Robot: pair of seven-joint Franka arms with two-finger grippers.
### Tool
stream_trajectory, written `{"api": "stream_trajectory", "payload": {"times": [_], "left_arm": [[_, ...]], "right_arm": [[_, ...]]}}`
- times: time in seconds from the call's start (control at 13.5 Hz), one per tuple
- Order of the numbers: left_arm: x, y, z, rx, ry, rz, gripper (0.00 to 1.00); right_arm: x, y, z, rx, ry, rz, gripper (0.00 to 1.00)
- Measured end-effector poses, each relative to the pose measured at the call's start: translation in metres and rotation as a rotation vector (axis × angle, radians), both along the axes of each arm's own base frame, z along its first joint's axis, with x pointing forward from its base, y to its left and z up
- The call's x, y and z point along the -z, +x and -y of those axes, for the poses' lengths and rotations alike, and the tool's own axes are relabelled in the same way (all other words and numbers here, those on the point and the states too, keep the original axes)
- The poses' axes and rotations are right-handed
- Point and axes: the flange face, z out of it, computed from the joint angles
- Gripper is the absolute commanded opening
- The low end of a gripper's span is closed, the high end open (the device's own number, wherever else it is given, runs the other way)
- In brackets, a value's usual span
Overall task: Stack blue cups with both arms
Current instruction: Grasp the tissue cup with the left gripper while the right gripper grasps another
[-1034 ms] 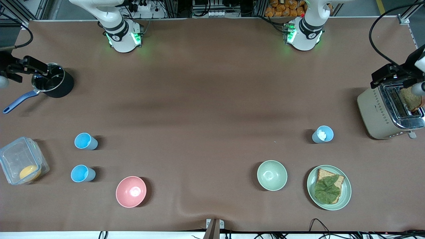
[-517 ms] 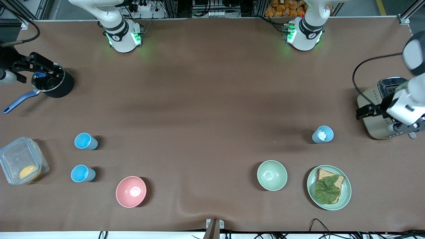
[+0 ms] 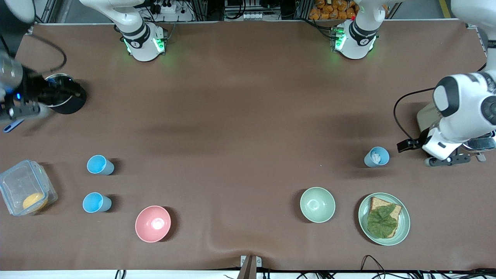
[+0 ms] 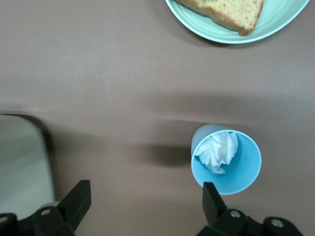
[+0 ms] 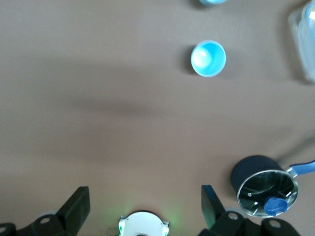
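Cups are what matter here, and three small blue ones stand upright and apart on the brown table [image 3: 240, 116], none inside another, so stacking has not begun. Two bright sky-blue cups sit toward the right arm's end: one [image 3: 99, 165] farther from the front camera, the other [image 3: 95, 202] nearer to it, both beside a clear box [image 3: 24, 192] holding something orange. The third, a duller grey-blue cup [image 3: 376, 157], stands toward the left arm's end, just beside the toaster [image 3: 426, 116] and farther from the front camera than the plate [image 3: 383, 235] of bread and lettuce. It has a wad of white paper inside (which may get in the way of nesting).

Left gripper [image 4: 142, 209] hangs low over the table between that cup and the toaster, fingers spread wide and holding nothing; the cup sits by one fingertip, not between the two, so I judge the arm is lining up on it. Right gripper [image 5: 142, 206] hovers high over the table by the black saucepan [image 3: 64, 99], fingers likewise spread and empty, with a sky-blue cup well off in its wrist view.

A pink bowl [image 3: 152, 223] and the plate of bread sit nearest the front camera.
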Motion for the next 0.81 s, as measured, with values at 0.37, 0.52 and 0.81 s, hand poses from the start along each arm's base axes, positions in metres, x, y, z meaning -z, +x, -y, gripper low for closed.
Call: {"api": "stream_trajectory", "payload": {"times": [0.37,0.52,0.81], "left_arm": [[0.022,0.004,0.025,0.042,-0.013,-0.011,0.79],[0.033,0.005,0.027,0.045,-0.014,-0.016,0.78],[0.055,0.003,0.027,0.044,-0.018,-0.04,0.6]], "right_arm": [[0.198,0.039,0.06,0.093,0.005,-0.299,1.0],[0.267,0.046,0.084,0.11,0.017,-0.343,1.0],[0.271,0.065,0.084,0.091,0.02,-0.286,1.0]]}}
